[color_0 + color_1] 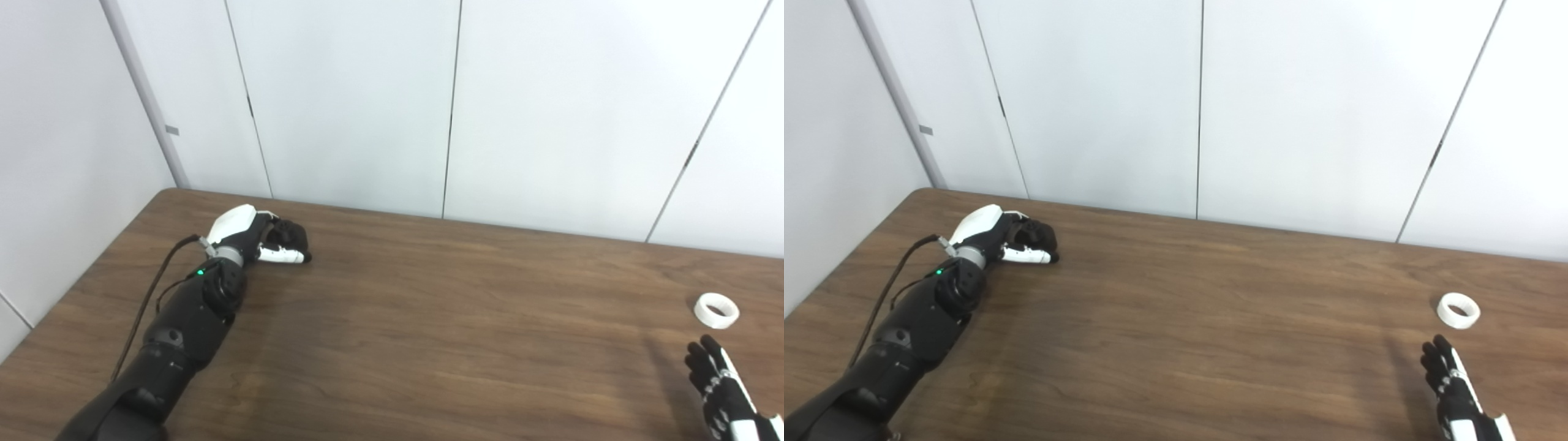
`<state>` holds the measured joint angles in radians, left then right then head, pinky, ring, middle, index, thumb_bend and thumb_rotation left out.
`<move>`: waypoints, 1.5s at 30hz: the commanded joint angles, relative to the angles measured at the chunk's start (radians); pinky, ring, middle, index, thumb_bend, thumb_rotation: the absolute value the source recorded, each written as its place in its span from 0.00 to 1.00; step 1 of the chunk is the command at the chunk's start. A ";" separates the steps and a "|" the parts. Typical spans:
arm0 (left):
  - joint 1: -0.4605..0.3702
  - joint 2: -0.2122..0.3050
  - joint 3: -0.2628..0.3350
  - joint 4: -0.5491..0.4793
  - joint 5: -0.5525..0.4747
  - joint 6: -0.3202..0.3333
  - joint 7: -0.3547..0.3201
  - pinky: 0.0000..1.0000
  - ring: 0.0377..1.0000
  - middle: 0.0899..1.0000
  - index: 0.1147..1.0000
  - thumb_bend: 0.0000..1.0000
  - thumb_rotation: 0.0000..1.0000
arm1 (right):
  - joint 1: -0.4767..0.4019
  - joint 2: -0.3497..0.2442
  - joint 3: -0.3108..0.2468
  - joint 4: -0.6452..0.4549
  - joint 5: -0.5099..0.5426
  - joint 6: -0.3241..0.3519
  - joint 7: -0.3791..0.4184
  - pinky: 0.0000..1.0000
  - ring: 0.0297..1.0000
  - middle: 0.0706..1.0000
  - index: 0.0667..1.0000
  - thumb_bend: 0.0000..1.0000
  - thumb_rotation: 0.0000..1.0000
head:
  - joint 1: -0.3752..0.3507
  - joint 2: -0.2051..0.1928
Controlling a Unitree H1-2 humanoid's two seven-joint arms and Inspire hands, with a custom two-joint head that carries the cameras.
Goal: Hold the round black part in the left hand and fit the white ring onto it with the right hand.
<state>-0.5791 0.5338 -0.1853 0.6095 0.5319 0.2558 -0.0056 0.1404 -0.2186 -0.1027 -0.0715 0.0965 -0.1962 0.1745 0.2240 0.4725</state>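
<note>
My left hand reaches to the far left of the brown table. Its fingers curl around a round black part that rests on the table; the part is mostly hidden by the fingers. It also shows in the right eye view. The white ring lies flat on the table at the right. My right hand is open, fingers straight, a short way in front of the ring and not touching it.
White wall panels stand along the table's back edge. A black cable runs along my left forearm. Bare wood lies between the two hands.
</note>
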 commanded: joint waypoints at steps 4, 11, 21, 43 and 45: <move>-0.059 0.041 -0.010 -0.011 0.027 -0.021 0.020 1.00 0.98 0.91 0.73 0.94 0.45 | 0.059 0.069 0.037 0.110 0.009 -0.002 -0.009 1.00 0.97 0.97 0.98 0.60 1.00 | 0.001 0.001; -0.055 0.044 -0.011 -0.013 0.025 -0.022 0.022 1.00 0.98 0.91 0.73 0.93 0.43 | 0.066 0.069 0.036 0.098 0.012 0.007 -0.009 1.00 0.97 0.97 0.98 0.61 1.00 | 0.003 0.008; -0.048 0.049 -0.007 -0.024 0.017 -0.025 0.017 1.00 0.98 0.91 0.73 0.93 0.41 | 0.074 0.064 0.038 0.096 0.005 0.000 -0.007 1.00 0.97 0.97 0.98 0.60 1.00 | 0.004 0.014; -0.030 0.026 0.039 -0.032 -0.014 -0.058 0.074 1.00 0.93 0.81 0.42 0.52 0.05 | 0.079 0.062 0.038 0.096 0.008 -0.008 0.000 1.00 0.97 0.98 0.99 0.61 1.00 | 0.003 0.018; -0.027 0.031 0.029 -0.034 -0.002 -0.067 0.080 1.00 0.92 0.80 0.42 0.52 0.05 | 0.079 0.063 0.038 0.093 0.007 -0.007 -0.001 1.00 0.97 0.98 0.99 0.60 1.00 | -0.003 0.019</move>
<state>-0.5756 0.5383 -0.1572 0.5982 0.5097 0.2185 0.0381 0.1439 -0.2190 -0.1024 -0.0749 0.0942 -0.1988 0.1786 0.2209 0.4909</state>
